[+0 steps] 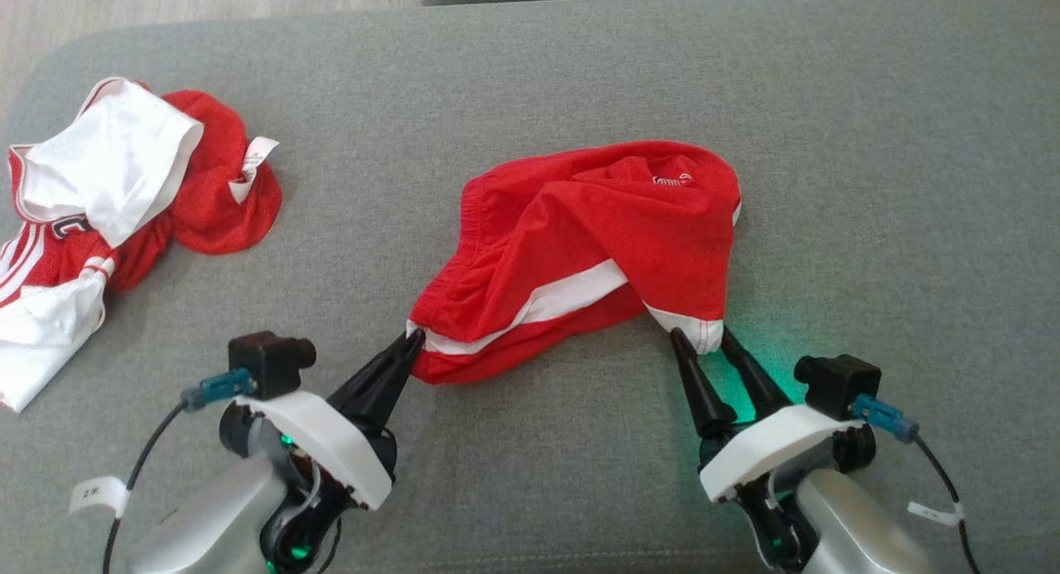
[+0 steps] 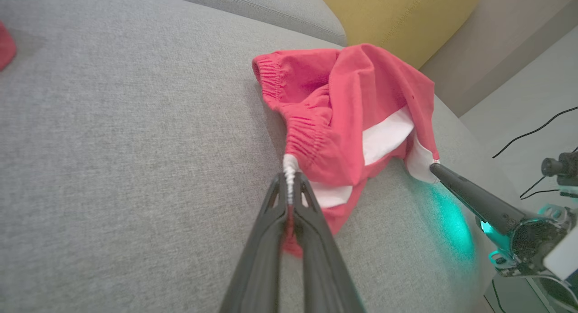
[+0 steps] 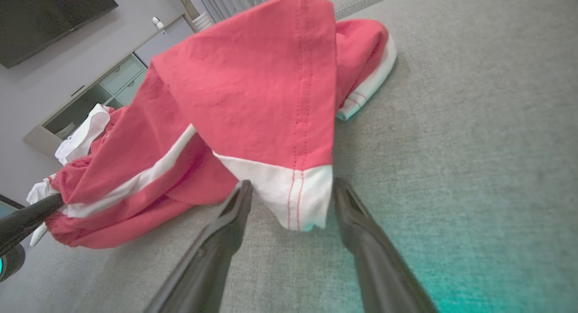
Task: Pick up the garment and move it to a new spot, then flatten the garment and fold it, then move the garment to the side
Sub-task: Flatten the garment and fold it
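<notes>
The red shorts (image 1: 580, 226) lie crumpled mid-sofa (image 1: 530, 77), their waistband corner clamped in the left end effector (image 1: 416, 335), while the right end effector (image 1: 701, 334) stands spread either side of a white hem corner.

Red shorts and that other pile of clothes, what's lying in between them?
Just bare grey sofa cushion lies between the red shorts and the red-and-white clothes pile. The head view shows that.

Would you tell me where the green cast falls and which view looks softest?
Head view: green glow on the sofa beside the right gripper; left wrist view: same glow, garment washed pinkish; right wrist view: softest, jaws blurred, teal tint lower right.
</notes>
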Available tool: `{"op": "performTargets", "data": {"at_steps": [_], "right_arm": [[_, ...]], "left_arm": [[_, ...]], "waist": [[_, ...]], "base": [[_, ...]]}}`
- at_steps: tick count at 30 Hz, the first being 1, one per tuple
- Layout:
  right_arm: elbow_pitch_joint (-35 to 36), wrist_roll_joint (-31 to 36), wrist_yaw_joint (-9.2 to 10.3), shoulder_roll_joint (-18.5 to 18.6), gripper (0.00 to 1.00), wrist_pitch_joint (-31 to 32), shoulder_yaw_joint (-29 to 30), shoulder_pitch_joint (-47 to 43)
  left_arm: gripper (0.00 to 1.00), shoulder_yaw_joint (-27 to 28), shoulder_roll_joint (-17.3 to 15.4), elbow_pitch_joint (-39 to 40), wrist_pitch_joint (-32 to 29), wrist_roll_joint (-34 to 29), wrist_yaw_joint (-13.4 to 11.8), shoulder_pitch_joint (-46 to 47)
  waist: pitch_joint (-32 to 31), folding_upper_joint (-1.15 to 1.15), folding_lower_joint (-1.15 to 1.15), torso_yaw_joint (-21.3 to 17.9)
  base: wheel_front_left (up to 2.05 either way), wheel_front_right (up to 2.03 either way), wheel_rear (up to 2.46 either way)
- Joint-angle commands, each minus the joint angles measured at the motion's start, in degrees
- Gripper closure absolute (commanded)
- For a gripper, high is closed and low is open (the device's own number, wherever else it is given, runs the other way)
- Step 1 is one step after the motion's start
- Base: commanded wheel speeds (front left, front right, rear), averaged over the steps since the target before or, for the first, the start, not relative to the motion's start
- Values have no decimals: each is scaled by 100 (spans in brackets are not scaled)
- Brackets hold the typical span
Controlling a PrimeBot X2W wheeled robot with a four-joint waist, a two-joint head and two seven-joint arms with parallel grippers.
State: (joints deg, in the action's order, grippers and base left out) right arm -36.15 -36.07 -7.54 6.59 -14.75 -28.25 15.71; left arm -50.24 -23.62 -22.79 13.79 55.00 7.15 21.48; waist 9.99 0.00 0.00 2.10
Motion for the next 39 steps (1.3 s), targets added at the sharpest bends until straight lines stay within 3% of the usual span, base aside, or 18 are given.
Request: {"op": "performTargets", "data": {"at_steps": [1,4,9,12,14,18,25,28,32,39], "right_arm": [[100,-67,5,45,32,-25,-149,143],[116,-120,5,95,100,-25,-217,205],[576,-62,5,238,100,-25,31,165],[1057,-40,5,356,100,-25,343,56],[1583,-137,5,507,100,-25,616,16],[2169,-449,5,804,100,-25,758,224],[2499,-1209,5,1406,100,112,809,1394],[2430,-1524,5,1609,100,410,839,2282],[1803,-1461,5,1785,100,678,922,3646],[383,-727,5,1614,100,486,992,5773]], "left_arm": [[100,175,-144,85,80,8,34,299],[100,157,-151,61,91,18,34,331],[100,292,-206,51,112,-65,34,354],[100,710,-236,279,117,-4,34,252],[100,1187,-314,687,118,333,34,76],[100,1486,-569,1246,115,964,34,124],[100,1791,-735,1910,-458,2041,34,1219],[100,1941,-650,1849,-925,2461,34,2148],[100,1920,-388,1192,-1274,2273,34,3638],[100,1565,479,-313,-787,1379,34,5810]], "waist": [[8,0,0,10],[25,0,0,27],[-54,0,0,17],[-217,0,0,-43],[-400,0,0,-131],[-512,0,0,-252],[-101,0,0,-369],[302,0,0,-448],[860,0,0,-567],[1569,0,0,-842]], "base": [[0,0,0],[0,0,0],[0,0,0],[0,0,0],[0,0,0],[0,0,0],[0,0,0],[0,0,0],[0,0,0],[0,0,0]]}}
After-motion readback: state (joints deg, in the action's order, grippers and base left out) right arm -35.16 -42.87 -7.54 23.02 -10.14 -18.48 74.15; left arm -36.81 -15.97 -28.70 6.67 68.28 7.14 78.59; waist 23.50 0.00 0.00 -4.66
